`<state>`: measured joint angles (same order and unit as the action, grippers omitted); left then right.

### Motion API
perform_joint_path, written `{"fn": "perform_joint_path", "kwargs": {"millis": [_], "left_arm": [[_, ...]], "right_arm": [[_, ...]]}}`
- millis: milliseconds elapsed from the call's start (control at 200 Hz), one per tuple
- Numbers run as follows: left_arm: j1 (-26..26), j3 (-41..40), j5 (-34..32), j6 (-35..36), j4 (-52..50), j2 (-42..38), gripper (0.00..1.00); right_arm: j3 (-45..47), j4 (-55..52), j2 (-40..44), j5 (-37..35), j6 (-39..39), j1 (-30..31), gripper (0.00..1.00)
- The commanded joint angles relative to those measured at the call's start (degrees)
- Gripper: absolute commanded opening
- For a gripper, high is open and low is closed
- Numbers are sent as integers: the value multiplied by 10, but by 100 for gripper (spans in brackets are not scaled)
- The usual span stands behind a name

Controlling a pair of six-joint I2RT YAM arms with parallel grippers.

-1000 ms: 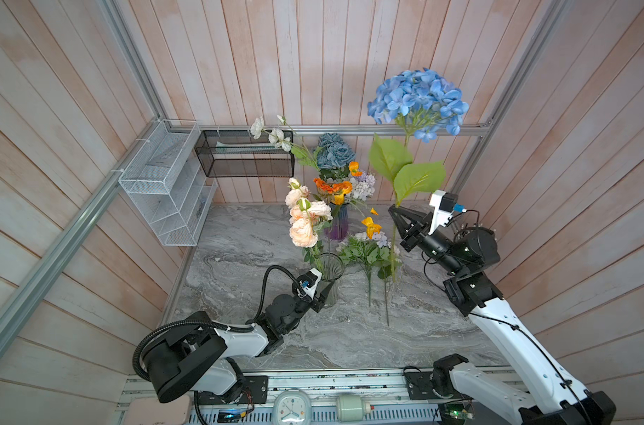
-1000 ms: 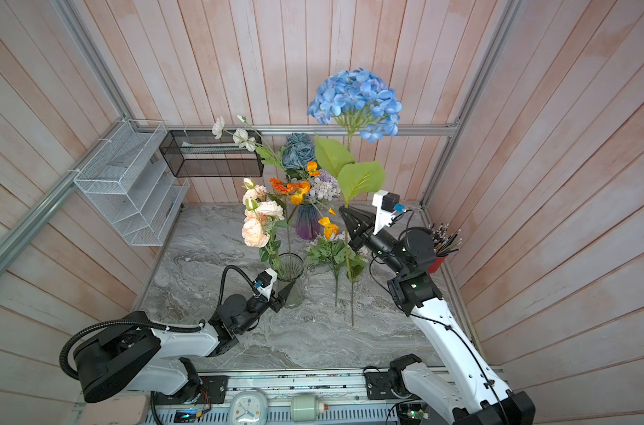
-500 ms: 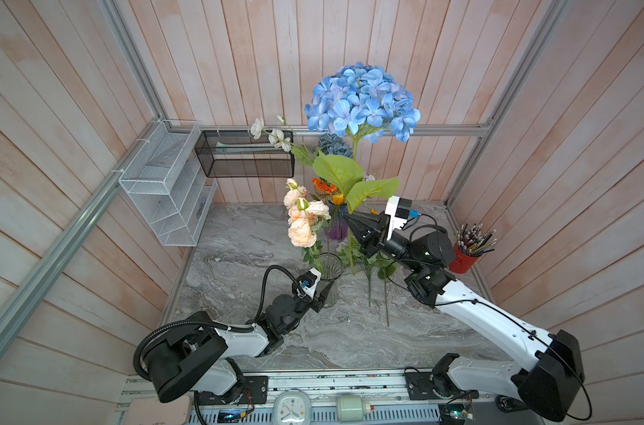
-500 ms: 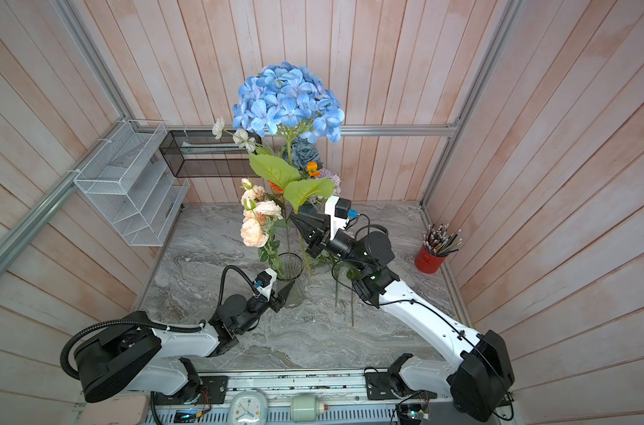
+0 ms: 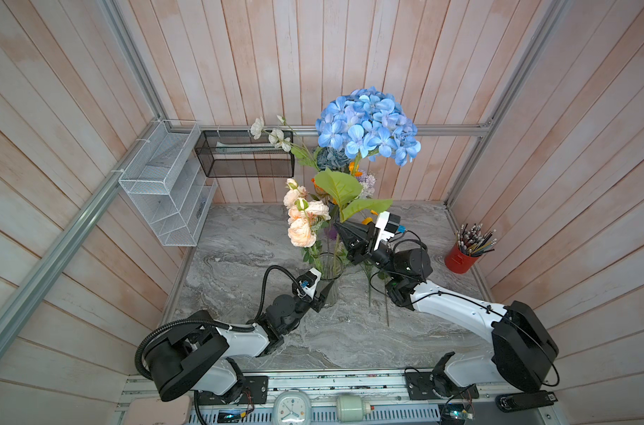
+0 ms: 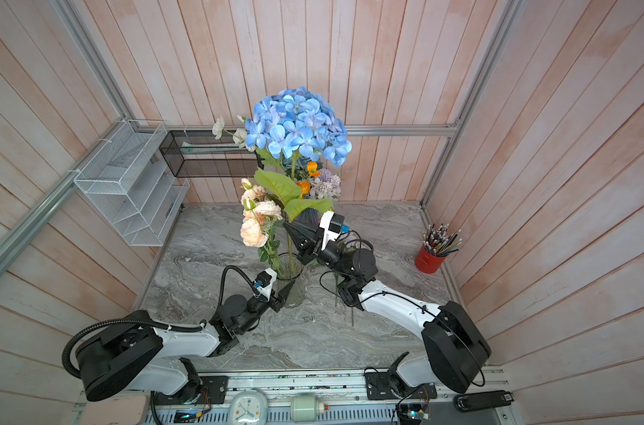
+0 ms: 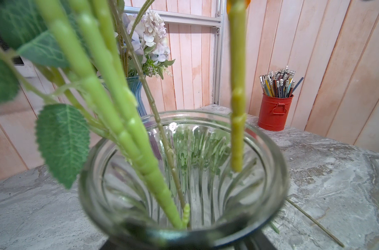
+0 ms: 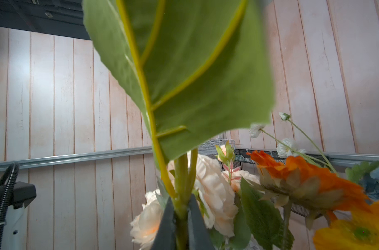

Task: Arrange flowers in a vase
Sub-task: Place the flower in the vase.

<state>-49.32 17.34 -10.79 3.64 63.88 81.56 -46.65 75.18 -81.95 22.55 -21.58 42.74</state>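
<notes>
Right wrist view: the right gripper (image 8: 181,208) is being kept clenched on the thick green stem of the hydrangea (image 5: 368,125). Its two broad leaves (image 8: 184,75) are being spread just above the fingers (image 8: 197,220), and its round head of bright blue petals is being carried high above them. Below the fingers, the stem's cut end (image 7: 236,134) is being hung inside the mouth of the glass vase (image 7: 270,147), short of the bottom, beside the peach roses (image 5: 302,220) already standing there. The left gripper (image 5: 326,296) is being held closed on the sides of that vase, near its mouth. Well apart from both grippers, a red cup of pencils (image 5: 460,257) is being left standing. A second ago the hydrangea was being held well off to the side of the vase; now it is being positioned over it, while the left gripper is being kept unmoved.
</notes>
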Motion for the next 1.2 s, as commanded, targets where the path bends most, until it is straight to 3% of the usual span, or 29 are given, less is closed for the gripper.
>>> {"fn": "perform_joint_path", "kwargs": {"millis": [0, 415, 865, 1195], "left_arm": [[-3, -16, -11, 23, -61, 17, 58], [-3, -20, -11, 22, -60, 13, 58], [-3, -16, -7, 22, -61, 16, 58], [-3, -11, -10, 22, -70, 18, 58]], "right_arm": [[18, 58, -11, -22, 8, 17, 0], [140, -60, 1, -105, 74, 42, 0], [185, -192, 26, -154, 102, 46, 0], [170, -263, 56, -160, 115, 46, 28]]}}
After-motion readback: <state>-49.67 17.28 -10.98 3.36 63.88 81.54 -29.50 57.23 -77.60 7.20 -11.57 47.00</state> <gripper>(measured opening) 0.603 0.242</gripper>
